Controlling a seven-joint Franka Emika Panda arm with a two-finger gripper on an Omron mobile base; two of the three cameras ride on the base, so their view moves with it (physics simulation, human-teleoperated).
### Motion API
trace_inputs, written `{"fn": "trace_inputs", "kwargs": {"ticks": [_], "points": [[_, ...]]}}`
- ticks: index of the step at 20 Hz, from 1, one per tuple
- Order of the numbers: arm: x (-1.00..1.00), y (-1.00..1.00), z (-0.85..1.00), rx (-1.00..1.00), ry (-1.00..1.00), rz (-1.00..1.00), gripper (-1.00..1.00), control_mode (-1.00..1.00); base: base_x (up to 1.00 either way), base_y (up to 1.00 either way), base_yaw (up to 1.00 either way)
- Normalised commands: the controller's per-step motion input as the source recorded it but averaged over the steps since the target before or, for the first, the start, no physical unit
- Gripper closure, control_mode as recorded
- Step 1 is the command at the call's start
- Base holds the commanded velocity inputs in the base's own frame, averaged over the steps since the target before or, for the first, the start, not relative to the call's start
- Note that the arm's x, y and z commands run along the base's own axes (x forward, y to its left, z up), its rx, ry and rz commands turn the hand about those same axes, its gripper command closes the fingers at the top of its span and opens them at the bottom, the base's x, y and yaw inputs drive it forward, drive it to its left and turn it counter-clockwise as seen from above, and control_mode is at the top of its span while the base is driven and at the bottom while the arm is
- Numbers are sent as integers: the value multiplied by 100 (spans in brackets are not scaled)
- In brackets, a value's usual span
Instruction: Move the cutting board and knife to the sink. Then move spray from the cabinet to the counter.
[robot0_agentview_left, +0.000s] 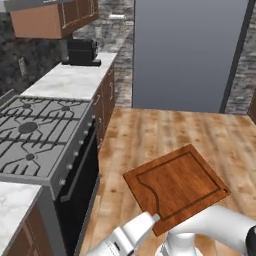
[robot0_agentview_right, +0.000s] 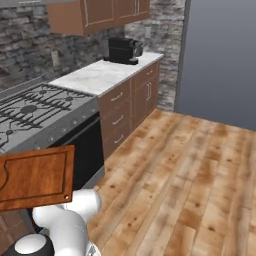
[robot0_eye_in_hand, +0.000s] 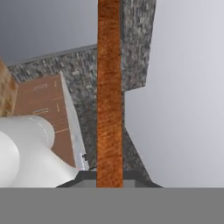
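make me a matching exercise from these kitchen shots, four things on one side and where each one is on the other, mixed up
Things:
1. cutting board
2. coffee machine
3. stove
4. wall cabinet

Places:
A. at the far end of the counter
B. between two stretches of marble counter
C. high on the stone wall, above the counter
D. held up off the floor by the shut tool, over the wooden floor

Pairs: 1-D, 2-A, 3-B, 4-C
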Motion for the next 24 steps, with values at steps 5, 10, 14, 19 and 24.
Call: {"fn": "trace_inputs", "kwargs": {"ticks": [5, 10, 14, 19, 24], "points": [[0, 0, 0, 0, 0, 0, 100, 100, 16, -52, -43], [0, 0, 0, 0, 0, 0, 100, 100, 17, -55, -43], [0, 0, 0, 0, 0, 0, 100, 100, 25, -51, -44], [0, 0, 0, 0, 0, 0, 100, 100, 36, -42, -46], [0, 0, 0, 0, 0, 0, 100, 100, 46, -27, -48]]}}
